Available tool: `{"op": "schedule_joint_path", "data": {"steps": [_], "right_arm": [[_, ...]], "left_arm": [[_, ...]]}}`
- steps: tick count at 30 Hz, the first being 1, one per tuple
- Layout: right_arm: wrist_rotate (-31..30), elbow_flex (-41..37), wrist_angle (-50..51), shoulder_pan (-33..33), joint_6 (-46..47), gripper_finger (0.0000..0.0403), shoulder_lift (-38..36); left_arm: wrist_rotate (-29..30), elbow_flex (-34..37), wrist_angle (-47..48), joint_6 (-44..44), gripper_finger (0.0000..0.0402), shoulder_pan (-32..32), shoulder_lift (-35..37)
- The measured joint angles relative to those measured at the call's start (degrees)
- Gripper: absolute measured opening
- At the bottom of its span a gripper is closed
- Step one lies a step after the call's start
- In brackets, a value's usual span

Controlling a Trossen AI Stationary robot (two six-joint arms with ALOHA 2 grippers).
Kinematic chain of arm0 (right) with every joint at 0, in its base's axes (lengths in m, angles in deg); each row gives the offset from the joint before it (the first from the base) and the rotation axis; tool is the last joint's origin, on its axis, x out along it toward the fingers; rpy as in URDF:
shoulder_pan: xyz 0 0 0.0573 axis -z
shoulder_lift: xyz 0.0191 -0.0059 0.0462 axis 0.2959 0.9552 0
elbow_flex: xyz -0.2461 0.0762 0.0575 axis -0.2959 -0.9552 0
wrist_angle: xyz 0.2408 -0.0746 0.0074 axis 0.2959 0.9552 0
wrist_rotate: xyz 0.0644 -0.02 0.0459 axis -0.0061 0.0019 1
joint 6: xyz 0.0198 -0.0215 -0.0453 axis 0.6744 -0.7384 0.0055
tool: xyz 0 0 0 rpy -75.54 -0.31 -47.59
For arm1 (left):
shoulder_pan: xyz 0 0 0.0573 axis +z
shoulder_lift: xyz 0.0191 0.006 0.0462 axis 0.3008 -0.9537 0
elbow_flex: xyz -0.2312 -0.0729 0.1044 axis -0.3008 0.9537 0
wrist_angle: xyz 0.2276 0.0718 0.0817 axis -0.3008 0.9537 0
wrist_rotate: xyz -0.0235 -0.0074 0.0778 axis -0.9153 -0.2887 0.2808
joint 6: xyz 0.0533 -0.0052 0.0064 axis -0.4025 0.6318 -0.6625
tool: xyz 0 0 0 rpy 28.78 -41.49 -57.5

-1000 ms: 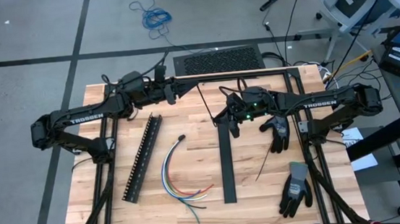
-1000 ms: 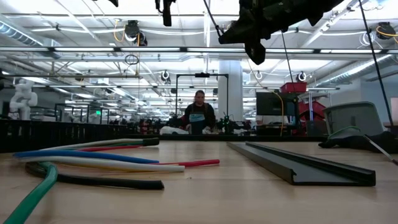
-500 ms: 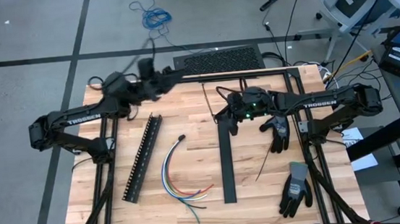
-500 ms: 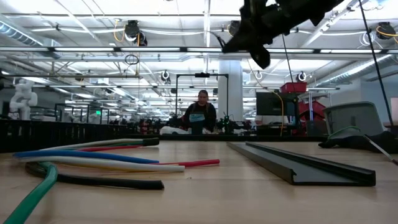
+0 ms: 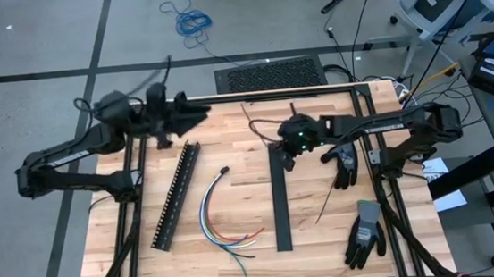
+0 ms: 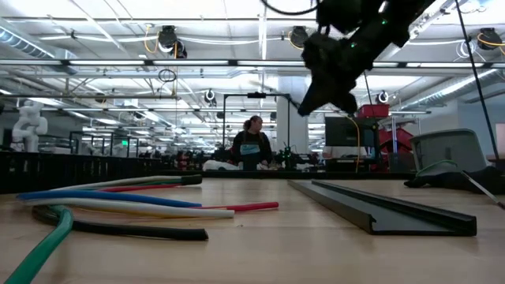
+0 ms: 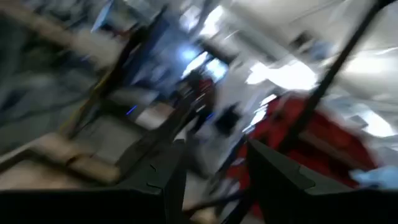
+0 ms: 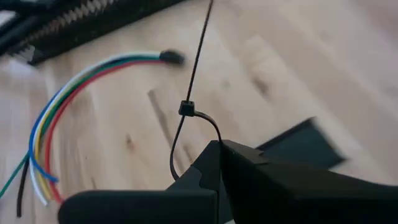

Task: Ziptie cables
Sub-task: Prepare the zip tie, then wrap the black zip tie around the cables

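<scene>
The cables point(image 5: 219, 214) lie loose on the wooden surface point(image 5: 231, 158), a curved bundle of yellow, green, blue, white and red wires gathered at a black tip toward the far side, their free ends fanning out toward the near edge; nothing grips them. Left of them a long black toothed cable duct point(image 5: 176, 195) rests at a slant; right of them a straight black channel point(image 5: 280, 198) runs from far to near, and nothing can be seen lying in it; in the low view the same channel point(image 6: 379, 207) sits flat with the cables point(image 6: 118, 201) to its left.

The right gripper point(image 5: 289, 153) hangs above the far end of the channel; its fingers are closed tight on a thin black zip tie point(image 8: 188, 106), already threaded into a loop through its head, its long tail pointing away over the surface.

The left gripper point(image 5: 193, 114) is raised over the far-left corner, well apart from the cables; its fingers point(image 7: 165, 177) stand partly open and hold nothing.

Two dark gloves point(image 5: 343, 164) lie on the right side, one nearer than the other; a person point(image 6: 252, 147) sits in the room beyond.
</scene>
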Motion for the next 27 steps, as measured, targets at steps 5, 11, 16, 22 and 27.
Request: {"op": "schedule_joint_path", "data": {"steps": [5, 11, 16, 22, 27], "right_arm": [[0.9, 0.0, -7.5, 0.4, 0.3, 0.0000, 6.3], [1.0, 0.1, -18.6, 3.2, 0.4, 0.0007, 8.0], [1.2, 0.1, -20.1, 6.0, 1.7, 0.0051, 8.0], [0.9, 0.0, -25.9, 7.7, 4.4, 0.0132, 8.0], [0.9, 0.0, -31.1, 9.1, 4.5, 0.0190, 5.8]], "left_arm": [[6.8, 0.0, 11.0, -5.0, 0.0162, -4.2, 0.5], [10.7, 0.0, 25.7, -7.0, 0.0162, -8.5, 0.3], [17.2, 0.0, 37.6, -9.3, 0.0162, -11.3, 0.3], [24.1, 0.1, 42.3, -3.7, 0.0162, -14.0, -2.2], [25.8, 2.6, 44.4, 3.1, 0.0162, -17.2, -8.6]]}}
